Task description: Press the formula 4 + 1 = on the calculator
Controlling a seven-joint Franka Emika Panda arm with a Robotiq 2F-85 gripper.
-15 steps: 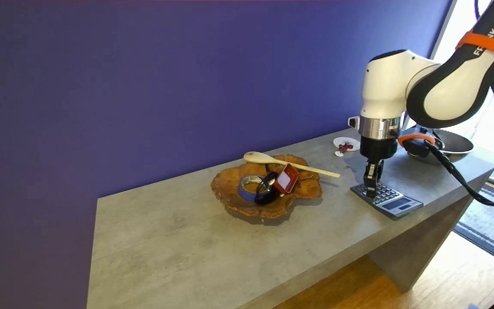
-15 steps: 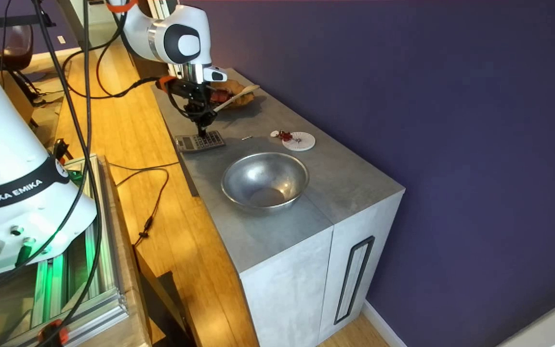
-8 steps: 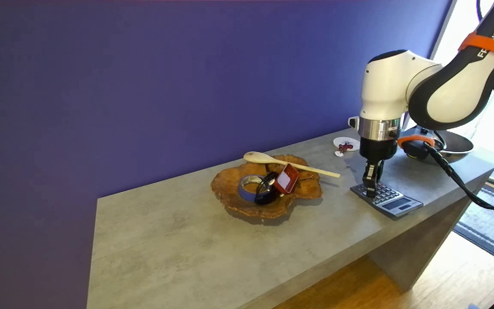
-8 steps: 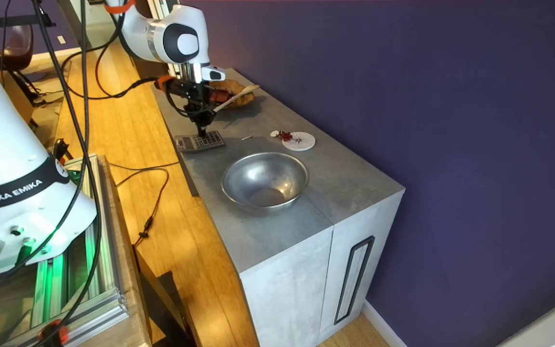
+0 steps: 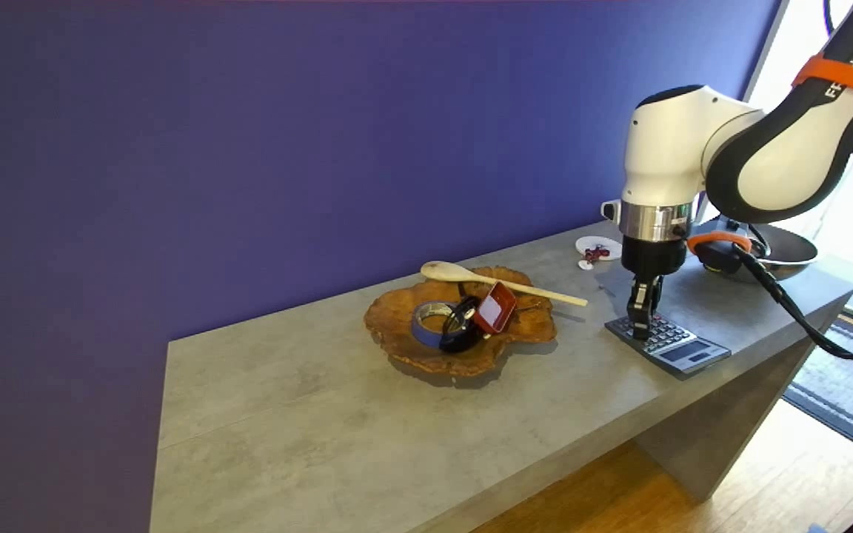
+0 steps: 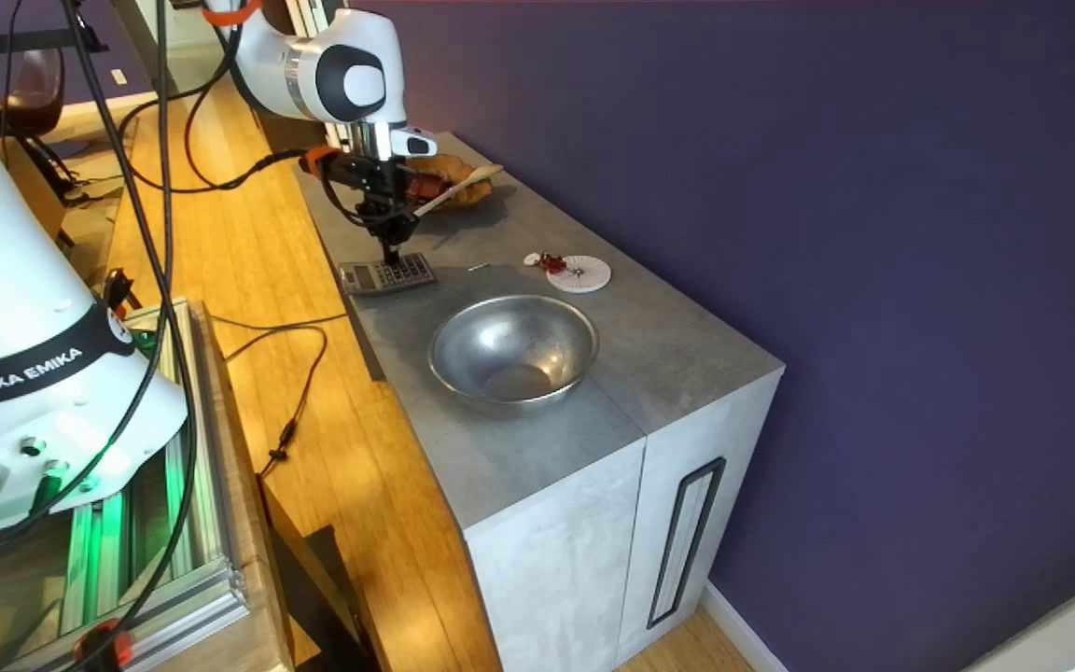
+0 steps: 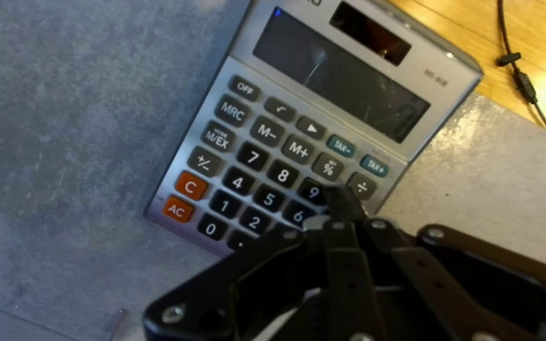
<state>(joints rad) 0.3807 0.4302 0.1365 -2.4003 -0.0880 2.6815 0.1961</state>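
Note:
The calculator (image 7: 280, 111) lies flat on the grey counter, near its front edge; it also shows in both exterior views (image 5: 693, 354) (image 6: 365, 278). In the wrist view its display has a faint 0 at the right end. The 4 key (image 7: 238, 181) and the 1 key (image 7: 225, 203) are in plain view. The plus and equals keys are hidden behind the gripper. My gripper (image 7: 345, 192) is shut and empty, pointing down at the keys just beside the 9 and below the divide key. It shows in both exterior views (image 5: 641, 332) (image 6: 392, 256). Whether the tips touch a key I cannot tell.
A metal bowl (image 6: 514, 350) stands near the calculator. A small white dish (image 6: 579, 274) with red bits lies towards the wall. A wooden bowl (image 5: 397, 326) holds tape, a red box and other items, with a wooden spoon (image 5: 500, 281) across it.
The forearm has shifted very slightly. The gripper stays shut over nearly the same spot on the calculator, and the calculator has not moved.

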